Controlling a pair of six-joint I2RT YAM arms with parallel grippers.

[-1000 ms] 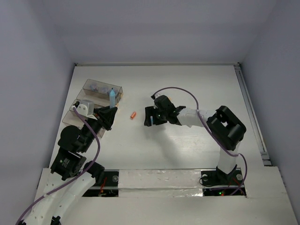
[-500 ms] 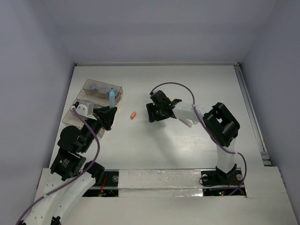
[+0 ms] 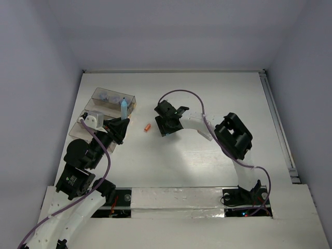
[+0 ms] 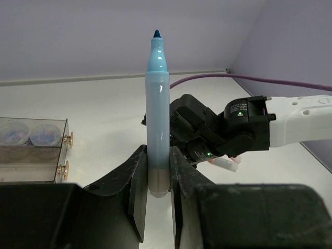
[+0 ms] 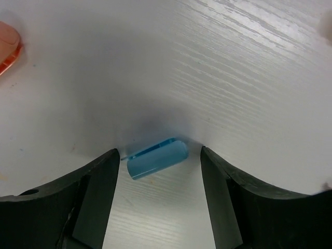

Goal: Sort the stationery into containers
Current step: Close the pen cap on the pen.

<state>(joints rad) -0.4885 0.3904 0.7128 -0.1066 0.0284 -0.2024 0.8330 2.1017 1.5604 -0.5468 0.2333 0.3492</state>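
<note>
My left gripper (image 4: 157,161) is shut on a light blue marker (image 4: 157,98), held upright with its dark tip bare. From above, that gripper (image 3: 119,126) and marker (image 3: 124,108) stand beside the clear containers (image 3: 112,101). My right gripper (image 5: 160,171) is open and low over the table, its jaws wide on either side of a short blue marker cap (image 5: 157,157) that lies loose and touches neither finger. In the top view the right gripper (image 3: 166,123) sits just right of a small orange piece (image 3: 147,127).
Two round lilac tubs (image 4: 28,135) sit in a clear bin (image 4: 52,174) at the left of the left wrist view. An orange item (image 5: 8,49) shows at the top left corner of the right wrist view. White walls bound the table.
The right arm has swung left across the table, closer to the orange piece. The left arm and its marker have not moved.
</note>
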